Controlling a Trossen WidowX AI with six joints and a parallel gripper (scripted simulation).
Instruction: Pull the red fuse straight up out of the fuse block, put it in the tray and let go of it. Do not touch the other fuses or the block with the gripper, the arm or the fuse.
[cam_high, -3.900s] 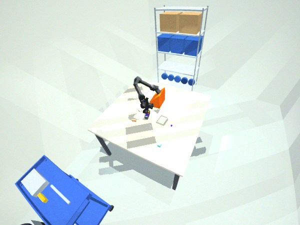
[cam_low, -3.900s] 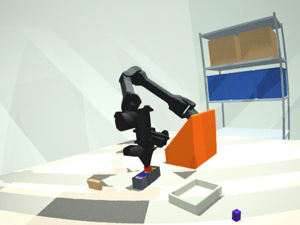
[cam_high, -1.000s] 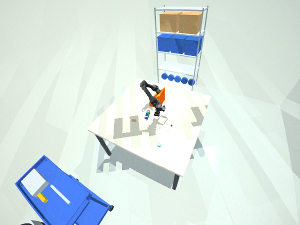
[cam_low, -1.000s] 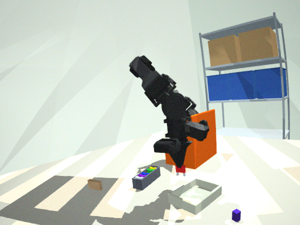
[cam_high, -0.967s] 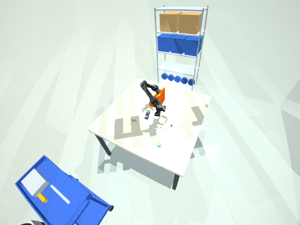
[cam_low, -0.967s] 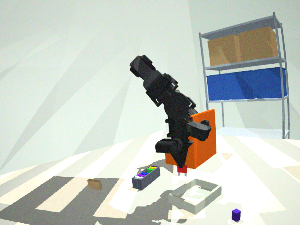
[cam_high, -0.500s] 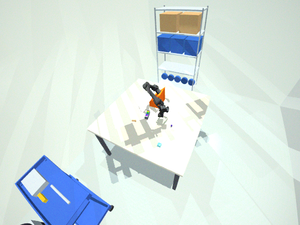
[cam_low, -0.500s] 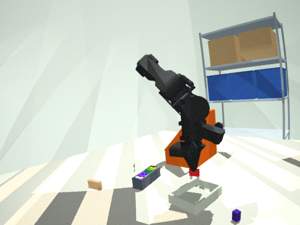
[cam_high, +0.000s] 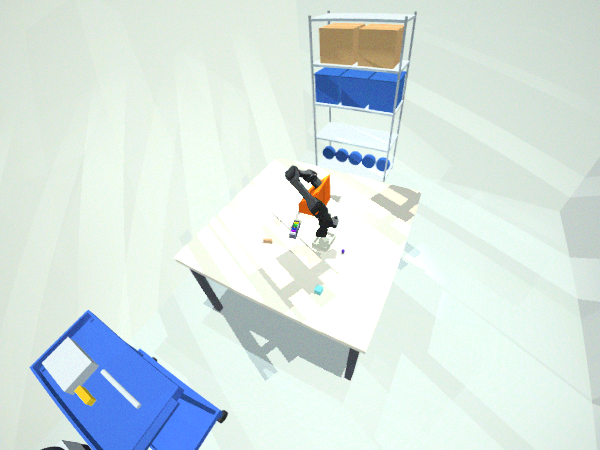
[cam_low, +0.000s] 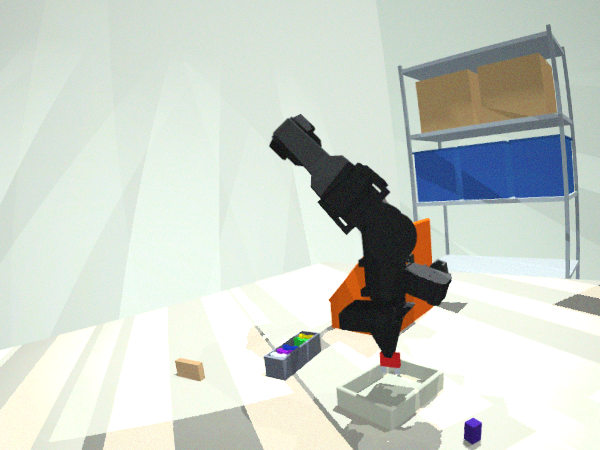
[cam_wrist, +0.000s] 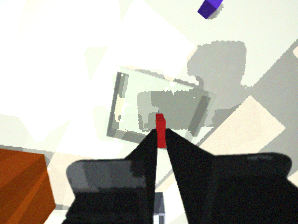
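Note:
The gripper (cam_high: 321, 235) (cam_low: 389, 354) (cam_wrist: 161, 132) points down and is shut on the red fuse (cam_low: 390, 360) (cam_wrist: 160, 122). The fuse is upright, its two pale prongs pointing down, and is held above the back part of the tray in the exterior view. The grey-green tray (cam_low: 370, 411) (cam_wrist: 200, 116) (cam_high: 320, 248) is shallow and holds no fuse. The dark fuse block (cam_low: 276, 369) (cam_high: 293, 236) stands to the left of the tray, apart from the gripper. Yellow, green, blue, purple and white fuses sit in it. In the top view the red fuse is not visible.
An orange wedge-shaped object (cam_high: 320, 195) (cam_low: 423, 250) (cam_wrist: 22, 185) stands behind the tray, near the arm. A tan block (cam_high: 267, 241) (cam_low: 189, 369) lies left of the fuse block. A small purple block (cam_high: 343, 251) (cam_low: 472, 431) (cam_wrist: 209, 8) and a cyan block (cam_high: 319, 289) are on the table.

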